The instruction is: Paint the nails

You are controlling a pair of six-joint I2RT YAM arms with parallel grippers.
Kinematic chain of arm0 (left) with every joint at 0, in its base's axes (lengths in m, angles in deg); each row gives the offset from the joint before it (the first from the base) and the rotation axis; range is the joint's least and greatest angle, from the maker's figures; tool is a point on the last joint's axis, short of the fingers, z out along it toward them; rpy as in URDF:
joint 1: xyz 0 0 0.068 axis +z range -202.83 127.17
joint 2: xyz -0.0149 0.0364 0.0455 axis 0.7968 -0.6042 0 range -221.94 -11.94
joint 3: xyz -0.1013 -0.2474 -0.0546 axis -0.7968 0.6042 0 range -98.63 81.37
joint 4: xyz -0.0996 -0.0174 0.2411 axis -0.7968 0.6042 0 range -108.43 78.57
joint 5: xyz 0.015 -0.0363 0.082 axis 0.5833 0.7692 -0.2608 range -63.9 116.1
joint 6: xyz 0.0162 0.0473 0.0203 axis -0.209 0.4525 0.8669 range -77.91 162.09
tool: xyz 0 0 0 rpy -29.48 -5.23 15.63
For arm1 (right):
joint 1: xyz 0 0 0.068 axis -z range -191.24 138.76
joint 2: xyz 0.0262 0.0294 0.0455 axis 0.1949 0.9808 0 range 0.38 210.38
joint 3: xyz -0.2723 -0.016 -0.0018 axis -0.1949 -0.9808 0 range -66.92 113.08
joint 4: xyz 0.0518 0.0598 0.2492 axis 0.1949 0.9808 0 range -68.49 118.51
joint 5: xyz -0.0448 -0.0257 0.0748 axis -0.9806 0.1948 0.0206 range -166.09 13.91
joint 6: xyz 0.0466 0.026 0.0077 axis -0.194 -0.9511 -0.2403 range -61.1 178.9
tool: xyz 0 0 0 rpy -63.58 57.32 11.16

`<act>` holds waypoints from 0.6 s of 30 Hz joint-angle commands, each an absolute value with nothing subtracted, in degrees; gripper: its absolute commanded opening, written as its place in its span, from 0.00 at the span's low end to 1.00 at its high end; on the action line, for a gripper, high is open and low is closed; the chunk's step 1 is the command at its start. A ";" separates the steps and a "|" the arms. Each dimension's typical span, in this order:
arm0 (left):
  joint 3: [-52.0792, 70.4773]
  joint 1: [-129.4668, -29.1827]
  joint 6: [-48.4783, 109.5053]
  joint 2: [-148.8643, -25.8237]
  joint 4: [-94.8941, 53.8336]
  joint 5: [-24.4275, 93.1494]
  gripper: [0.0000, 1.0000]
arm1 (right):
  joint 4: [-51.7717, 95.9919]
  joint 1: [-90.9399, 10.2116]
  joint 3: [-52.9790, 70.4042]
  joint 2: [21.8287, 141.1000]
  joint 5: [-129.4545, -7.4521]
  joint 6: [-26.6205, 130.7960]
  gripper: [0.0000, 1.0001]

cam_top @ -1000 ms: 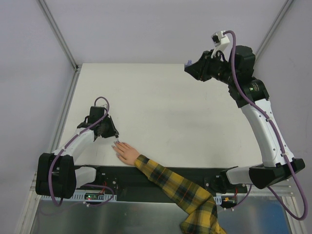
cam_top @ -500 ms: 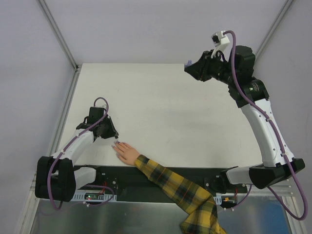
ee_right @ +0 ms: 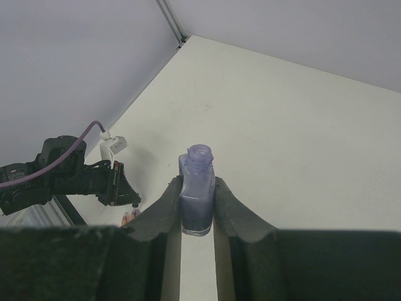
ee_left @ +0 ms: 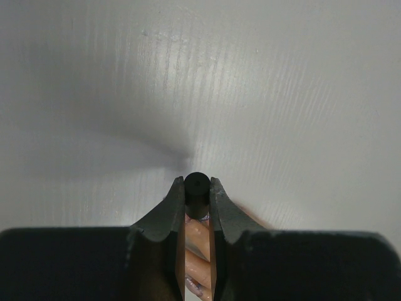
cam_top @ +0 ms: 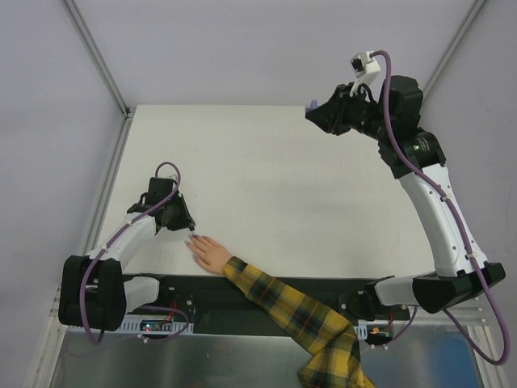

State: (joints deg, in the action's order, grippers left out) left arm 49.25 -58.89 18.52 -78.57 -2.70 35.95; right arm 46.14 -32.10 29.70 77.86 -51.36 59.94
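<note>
Right gripper: clamped on the open polish bottle, parked high, well away from the mannequin hand. I guess that's so it can't spill.
Left gripper: pinched on the black cap just over that hand's fingertips. I can't see the brush.
Nails: on those fingertips, right under the cap.
</note>
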 commanded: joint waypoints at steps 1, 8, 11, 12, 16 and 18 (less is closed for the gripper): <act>48.06 -59.15 18.10 -79.00 -2.78 34.80 0.00 | 42.61 -31.72 29.76 77.02 -50.52 59.17 0.00; 47.71 -59.15 18.27 -79.88 -3.31 34.80 0.00 | 42.61 -31.72 30.02 77.29 -50.52 59.25 0.00; 47.44 -59.24 18.27 -80.14 -3.49 34.71 0.00 | 42.61 -31.72 30.11 77.46 -50.52 59.34 0.00; 47.36 -59.24 18.27 -80.23 -3.49 34.71 0.00 | 42.70 -31.72 30.20 77.55 -50.52 59.34 0.00; 47.18 -59.15 18.19 -80.40 -3.57 34.01 0.00 | 42.52 -31.72 30.37 77.81 -50.52 59.43 0.00; 46.74 -59.15 18.10 -81.10 -3.57 33.57 0.00 | 42.70 -31.63 30.64 77.99 -50.61 59.43 0.00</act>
